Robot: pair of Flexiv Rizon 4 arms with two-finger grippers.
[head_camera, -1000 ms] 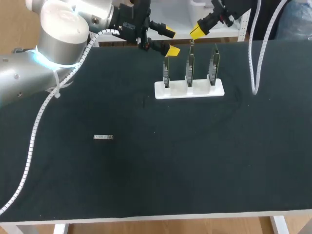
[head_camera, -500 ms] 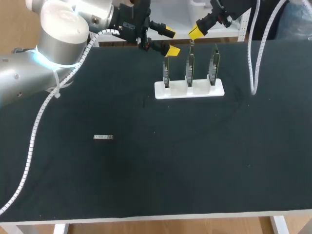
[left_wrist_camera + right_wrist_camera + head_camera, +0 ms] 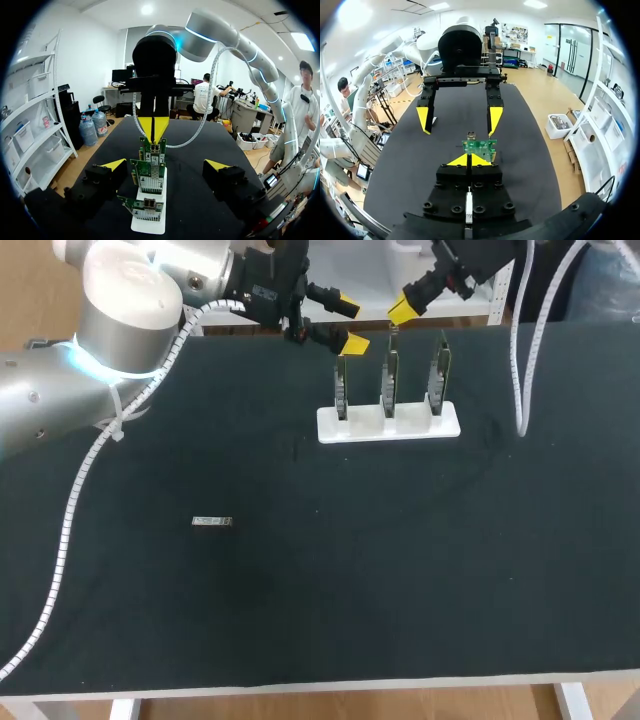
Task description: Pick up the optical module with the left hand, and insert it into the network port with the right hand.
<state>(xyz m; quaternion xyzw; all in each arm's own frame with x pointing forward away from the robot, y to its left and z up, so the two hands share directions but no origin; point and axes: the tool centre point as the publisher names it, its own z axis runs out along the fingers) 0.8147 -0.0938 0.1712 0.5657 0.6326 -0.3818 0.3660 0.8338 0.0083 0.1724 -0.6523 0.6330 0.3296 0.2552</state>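
While the right arm (image 3: pixel 478 254) has barely shifted over the last second, the small silver optical module (image 3: pixel 211 522) lies untouched on the black tabletop (image 3: pixel 400 580), well apart from both arms (so the pick-up has yet to begin). The left arm (image 3: pixel 130 310) hangs near the white slotted stand (image 3: pixel 450 425), jaws spread and empty; the right jaws are pinched together on nothing. Three upright green circuit cards (image 3: pixel 388 375) fill the stand's slots, one apiece.

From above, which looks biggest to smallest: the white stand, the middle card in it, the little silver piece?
1. white stand
2. middle card, seen edge-on
3. optical module, clearly smaller-looking than the card
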